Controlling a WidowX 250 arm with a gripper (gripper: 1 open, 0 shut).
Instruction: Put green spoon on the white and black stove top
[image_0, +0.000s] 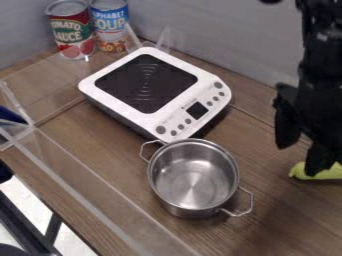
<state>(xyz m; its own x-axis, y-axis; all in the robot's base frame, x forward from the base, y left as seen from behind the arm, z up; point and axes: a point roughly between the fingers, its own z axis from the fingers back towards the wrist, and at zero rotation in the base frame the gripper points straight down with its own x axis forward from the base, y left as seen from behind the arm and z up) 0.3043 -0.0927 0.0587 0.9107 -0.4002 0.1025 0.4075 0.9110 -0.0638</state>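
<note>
Green spoon (318, 172) lying on the wooden counter (160, 232) at right, partly behind the dark gripper (297, 140), its fingers apart, well apart from the white and black stove top (155, 92), steel pot (193, 178) left of the spoon

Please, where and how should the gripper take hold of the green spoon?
Probably best around the visible end of the green spoon, from above, with one finger on each long side. It lies low on the wooden table, long and narrow, so closing across its width looks easier. Its other part runs out of the picture, so I cannot judge that end.
</note>
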